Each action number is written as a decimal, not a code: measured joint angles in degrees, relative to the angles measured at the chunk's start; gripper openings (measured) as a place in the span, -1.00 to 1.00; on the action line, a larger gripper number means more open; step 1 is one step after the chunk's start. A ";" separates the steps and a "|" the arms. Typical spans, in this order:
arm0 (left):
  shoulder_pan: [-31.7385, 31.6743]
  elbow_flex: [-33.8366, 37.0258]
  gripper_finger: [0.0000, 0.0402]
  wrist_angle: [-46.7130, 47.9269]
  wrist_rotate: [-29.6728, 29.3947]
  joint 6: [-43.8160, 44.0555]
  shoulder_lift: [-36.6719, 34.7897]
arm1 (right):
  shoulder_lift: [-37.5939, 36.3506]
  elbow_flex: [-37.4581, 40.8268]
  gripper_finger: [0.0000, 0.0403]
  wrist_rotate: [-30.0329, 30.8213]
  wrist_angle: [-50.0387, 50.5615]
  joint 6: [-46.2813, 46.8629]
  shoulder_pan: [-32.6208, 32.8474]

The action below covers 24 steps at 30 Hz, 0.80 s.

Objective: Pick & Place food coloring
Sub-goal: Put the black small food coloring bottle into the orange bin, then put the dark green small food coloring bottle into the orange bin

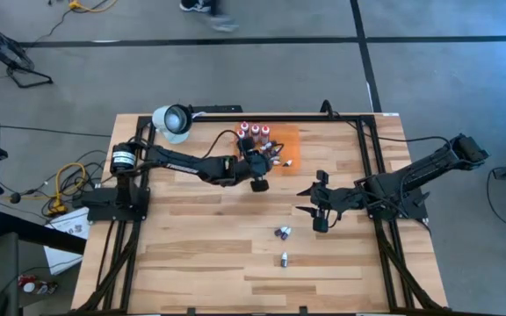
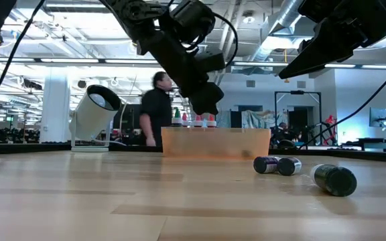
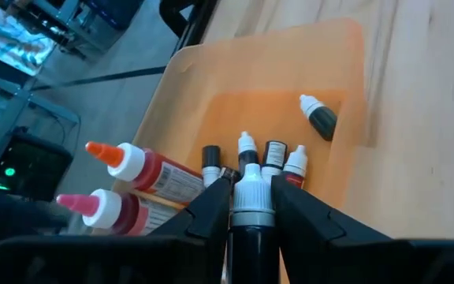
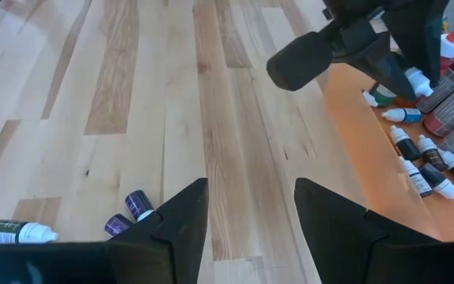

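1. Wooden table (image 1: 191,254): fills the centre of the high view, both arms reaching in from its sides.
2. Left gripper (image 1: 257,171): upper centre of the high view, over the near edge of the orange bin (image 1: 290,140). In the left wrist view its fingers (image 3: 211,207) press both sides of a dark dropper bottle (image 3: 251,229) with a white cap, held upright.
3. Right gripper (image 1: 316,209): right of centre in the high view, above bare wood; the fingers stand apart with nothing between them.
4. White lamp (image 1: 172,120): upper left of the table in the high view.
5. Orange bin: upper centre, carrying most of the food coloring.
6. Tall red and pink bottles (image 1: 253,132): at the bin's far left edge.
7. Small droppers (image 3: 268,158): clustered in the bin, one (image 3: 318,117) lying apart.
8. Two purple-labelled bottles (image 1: 282,233) and one white-capped bottle (image 1: 284,259): lying on bare wood, lower centre.
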<state>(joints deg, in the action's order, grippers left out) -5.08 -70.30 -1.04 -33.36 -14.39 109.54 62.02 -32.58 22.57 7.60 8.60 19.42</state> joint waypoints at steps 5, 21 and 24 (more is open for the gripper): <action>-1.26 -0.02 -0.57 -0.06 2.10 0.61 0.00 | 0.00 0.00 -0.10 0.00 0.00 0.02 0.00; -1.99 -0.04 -0.35 -0.22 3.17 0.63 -0.02 | 0.00 0.00 -0.10 0.00 0.00 0.00 0.00; -1.97 -0.04 -0.35 -0.22 3.83 1.01 -0.02 | 0.00 0.00 -0.10 -0.02 0.00 0.02 0.00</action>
<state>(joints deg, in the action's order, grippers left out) -7.05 -70.35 -1.26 -29.54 -13.38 109.51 62.02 -32.58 22.55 7.60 8.62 19.42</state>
